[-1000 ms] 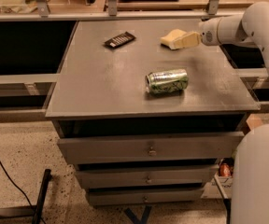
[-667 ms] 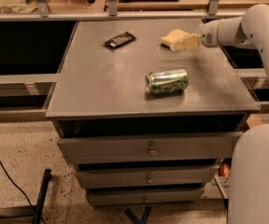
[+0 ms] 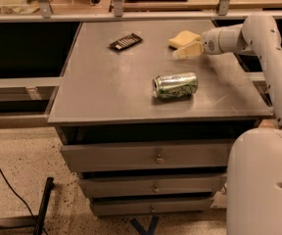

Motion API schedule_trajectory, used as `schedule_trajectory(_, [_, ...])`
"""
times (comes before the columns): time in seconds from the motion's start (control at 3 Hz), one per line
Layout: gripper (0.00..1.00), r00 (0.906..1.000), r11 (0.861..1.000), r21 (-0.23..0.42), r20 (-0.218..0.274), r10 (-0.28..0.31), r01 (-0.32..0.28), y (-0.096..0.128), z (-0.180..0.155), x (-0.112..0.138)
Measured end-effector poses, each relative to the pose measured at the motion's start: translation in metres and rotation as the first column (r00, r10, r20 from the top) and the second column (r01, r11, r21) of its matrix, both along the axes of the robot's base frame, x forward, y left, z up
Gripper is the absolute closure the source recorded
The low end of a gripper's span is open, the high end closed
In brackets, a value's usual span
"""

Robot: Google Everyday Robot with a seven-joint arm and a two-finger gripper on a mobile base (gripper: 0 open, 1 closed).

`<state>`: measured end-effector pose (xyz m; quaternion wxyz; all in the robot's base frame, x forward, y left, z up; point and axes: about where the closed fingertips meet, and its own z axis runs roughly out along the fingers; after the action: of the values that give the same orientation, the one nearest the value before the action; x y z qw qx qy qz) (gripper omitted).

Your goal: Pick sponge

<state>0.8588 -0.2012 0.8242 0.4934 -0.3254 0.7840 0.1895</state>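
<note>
The desk [image 3: 106,99] carries one sponge [image 3: 183,37], one green can [image 3: 175,85] and one dark wrapped snack bar. It has three drawers [image 3: 131,156]. One gripper [image 3: 186,50] sits just beside the sponge.

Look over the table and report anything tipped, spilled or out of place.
The green can lies on its side near the middle of the table, not upright; no spill shows around it. The sponge sits at the far right, with the gripper close beside it. Nothing else stands out.
</note>
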Motion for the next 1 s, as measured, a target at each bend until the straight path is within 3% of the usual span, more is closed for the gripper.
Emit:
schedule_trajectory(0.33, [0.16,0.9998,1.0,0.007,0.018,0.006,-0.006,0.0037,0.002,0.0043])
schedule_trajectory(1.0, [0.63,0.998,0.999,0.01,0.053,0.036,-0.037,0.0099,0.0111,0.0074])
